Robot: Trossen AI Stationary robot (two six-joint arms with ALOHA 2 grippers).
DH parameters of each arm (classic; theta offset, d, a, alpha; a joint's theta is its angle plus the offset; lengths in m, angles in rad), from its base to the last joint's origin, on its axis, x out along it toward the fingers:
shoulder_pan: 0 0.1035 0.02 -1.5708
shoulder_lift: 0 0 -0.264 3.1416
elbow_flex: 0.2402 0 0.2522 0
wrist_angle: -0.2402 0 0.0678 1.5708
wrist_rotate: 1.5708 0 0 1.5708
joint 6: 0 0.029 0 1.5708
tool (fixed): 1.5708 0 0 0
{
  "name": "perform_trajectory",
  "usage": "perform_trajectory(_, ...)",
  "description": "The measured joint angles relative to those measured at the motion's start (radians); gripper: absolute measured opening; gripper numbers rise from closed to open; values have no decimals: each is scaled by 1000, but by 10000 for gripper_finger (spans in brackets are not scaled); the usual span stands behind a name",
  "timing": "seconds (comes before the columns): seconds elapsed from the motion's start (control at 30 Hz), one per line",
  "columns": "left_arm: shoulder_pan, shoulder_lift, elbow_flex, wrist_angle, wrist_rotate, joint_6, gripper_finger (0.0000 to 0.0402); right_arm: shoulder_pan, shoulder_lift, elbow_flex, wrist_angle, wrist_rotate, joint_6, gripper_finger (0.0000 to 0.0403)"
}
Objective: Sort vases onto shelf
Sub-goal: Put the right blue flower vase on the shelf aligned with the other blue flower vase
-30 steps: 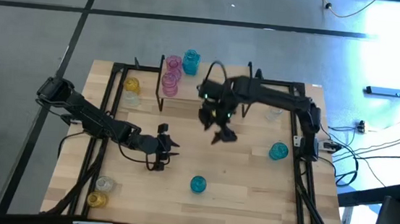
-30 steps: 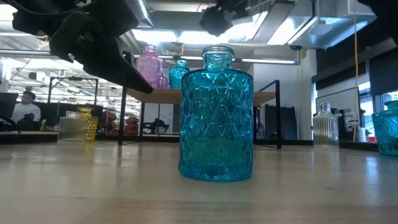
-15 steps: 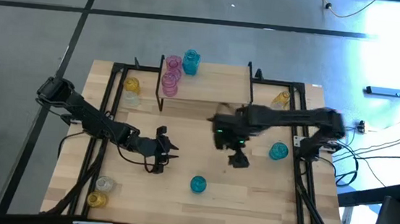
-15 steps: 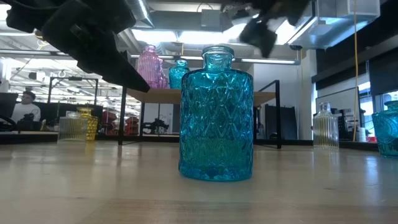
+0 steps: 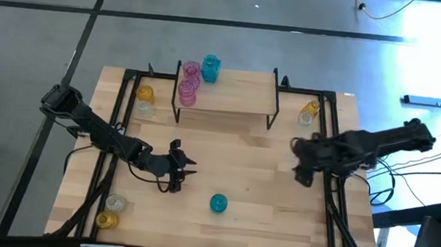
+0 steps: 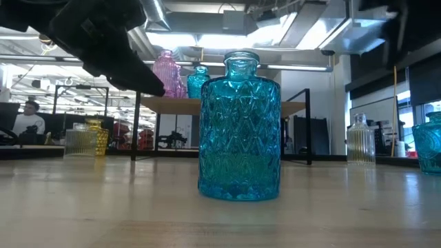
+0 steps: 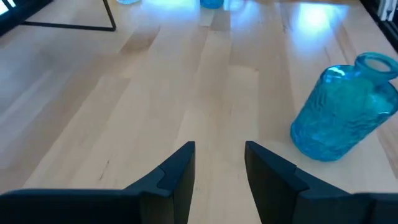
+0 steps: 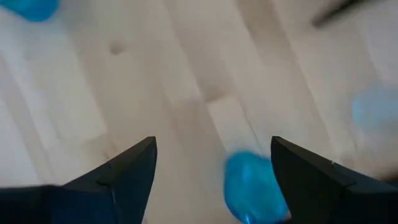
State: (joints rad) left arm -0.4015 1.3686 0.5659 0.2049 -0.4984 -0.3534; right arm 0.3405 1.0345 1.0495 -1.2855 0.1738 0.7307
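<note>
Pale wood counter (image 5: 262, 191) inside a black frame, grey floor all round, shelf (image 5: 239, 97) at 12 o'clock. Right gripper (image 5: 304, 169) at 3 o'clock, jaws spread wide and empty, hanging over the right teal vase (image 8: 252, 186), seen blurred between them in the right wrist view. Left gripper (image 5: 178, 168) between 9 o'clock and centre, jaws narrowly apart, holding nothing, front teal vase (image 5: 219, 204) near it at 6 o'clock.

Likely trouble from here:
- An off-centre descent, with one finger striking the glass and tipping or skidding the vase.
- Smooth glass slipping out of a light pinch on the lift.
- Crowding at the shelf's 9 o'clock end and toppling what already stands there.

Counted:
- One shelf, two grippers.
- Pink vases (image 5: 187, 94): two, both on the shelf.
- Teal: three, with the shelf teal vase (image 5: 210, 67) beside the pink.
- Amber vases (image 5: 145, 93): three, at 10, 2 and 7 o'clock.
- Clear vases (image 5: 116, 202): three as far as can be told, each just beside an amber one.
</note>
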Motion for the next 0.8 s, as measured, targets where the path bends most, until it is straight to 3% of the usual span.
perform_trajectory(0.1, -1, 0, 0, 1, -3, -18, 133, 14, -80, -63, -50, 29, 123, 296)
perform_trajectory(0.23, 0, 0, 0, 1, -30, -37, 133, 13, -137, -151, -59, 9, 160, 296)
perform_trajectory(0.6, 0, 0, 0, 0, -71, -37, 133, -43, -115, -258, -28, -21, 146, 295)
perform_trajectory(0.8, -1, 0, 0, 0, -71, -39, 133, -110, -106, -259, -44, -52, 128, 269)
